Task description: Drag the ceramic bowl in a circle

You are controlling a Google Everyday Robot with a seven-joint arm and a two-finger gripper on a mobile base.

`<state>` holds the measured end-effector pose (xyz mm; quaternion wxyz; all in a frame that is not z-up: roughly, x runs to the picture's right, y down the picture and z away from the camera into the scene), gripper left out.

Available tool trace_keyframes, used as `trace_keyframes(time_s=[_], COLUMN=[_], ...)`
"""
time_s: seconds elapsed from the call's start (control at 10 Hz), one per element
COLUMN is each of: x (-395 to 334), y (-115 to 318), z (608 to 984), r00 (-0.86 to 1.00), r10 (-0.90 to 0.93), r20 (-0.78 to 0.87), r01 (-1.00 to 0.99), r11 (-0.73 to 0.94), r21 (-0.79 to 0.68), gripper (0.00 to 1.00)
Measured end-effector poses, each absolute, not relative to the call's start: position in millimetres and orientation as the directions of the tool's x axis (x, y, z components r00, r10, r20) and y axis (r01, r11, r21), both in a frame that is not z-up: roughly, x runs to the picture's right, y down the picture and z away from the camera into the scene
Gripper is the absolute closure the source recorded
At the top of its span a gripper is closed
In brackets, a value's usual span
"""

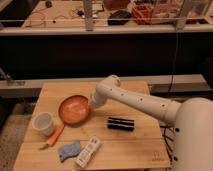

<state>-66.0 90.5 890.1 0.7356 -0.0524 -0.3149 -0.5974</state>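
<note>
Wooden table (140, 150) fills the lower half of the camera view. The ceramic bowl (73, 111) sits flat on it, left of the table's centre. It is round, orange-brown and glossy, with a paler inside. The gripper (91, 104) is low at the bowl's 3 o'clock rim, touching it or just over the edge. Whether it is clamped on the rim I cannot tell — the wrist covers that end. The white arm (137, 100) runs from the gripper toward 4 o'clock, out to the robot's bulky white body (195, 135) at the right border.

White cup (43, 123) stands upright at the bowl's 8 o'clock, just beside it; contact unclear. An orange stick-like tool (56, 136) lies slanted at the bowl's 7 o'clock, its upper end near the bowl's lower rim, right beside the cup. A blue cloth-like item (69, 150) lies at 6 o'clock, near the table's front edge. A white remote-shaped object (88, 151) lies slanted at 5 o'clock, just beside the blue item. A black block (121, 123) lies at 4 o'clock, apart from the bowl, below the arm.

At 12 o'clock, beyond the table — a dark gap, then a bench (60, 12) with clutter too small to tell.
</note>
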Motion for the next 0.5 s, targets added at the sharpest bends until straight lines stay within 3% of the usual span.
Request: trace_keyframes(time_s=[0.5], x=[4.4], y=[81.0], z=[901.0], r00=[0.253], r10=[-0.812], r20=[0.526], r01=[0.901], r11=[0.396], r21=[0.179], gripper=[1.00])
